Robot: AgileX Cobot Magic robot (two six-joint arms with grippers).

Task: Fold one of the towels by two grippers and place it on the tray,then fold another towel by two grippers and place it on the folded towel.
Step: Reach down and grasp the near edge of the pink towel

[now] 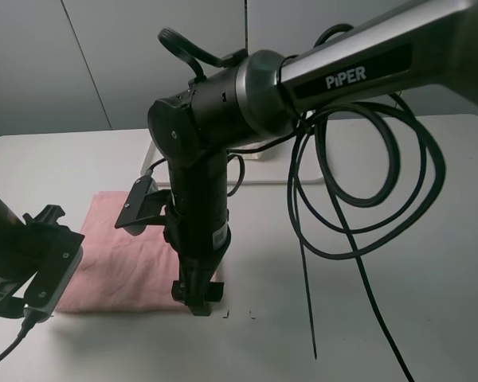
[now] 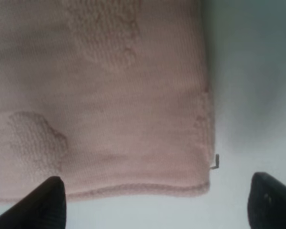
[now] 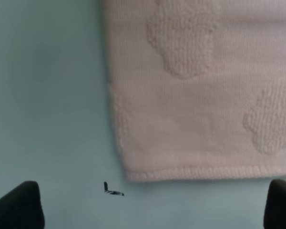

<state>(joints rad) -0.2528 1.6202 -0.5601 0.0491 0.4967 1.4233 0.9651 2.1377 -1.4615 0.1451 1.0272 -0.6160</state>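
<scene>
One pale pink towel (image 1: 127, 263) lies spread flat on the white table (image 1: 430, 302), toward its near left part, with faint wrinkles across its surface. The white tray (image 1: 271, 171) sits behind it at the far side, apart from the towel and mostly hidden by the right arm. Close up, the towel (image 2: 109, 95) shows a fine looped weave with raised, cloud-shaped patches and a narrow hemmed border along its edges; its corners are slightly rounded.

The left gripper (image 1: 32, 298) hangs low at the towel's near left corner. In the left wrist view its jaws stand wide apart, holding nothing (image 2: 157, 205): one of the fingertips (image 2: 50, 202) is over the hem and the other is over bare table past the corner, beside a small mark (image 2: 215, 161).

The right gripper (image 1: 197, 306) points straight down at the towel's near right corner. Its jaws (image 3: 152, 205) are also spread wide and empty, straddling the corner of the towel (image 3: 205, 95), with a small black mark (image 3: 113, 190) on the table between them. Its tips are clear of the cloth and the table; whether the left gripper's tips touch either cannot be told.

A black cable (image 1: 358, 231) loops down from the right arm over the table.
</scene>
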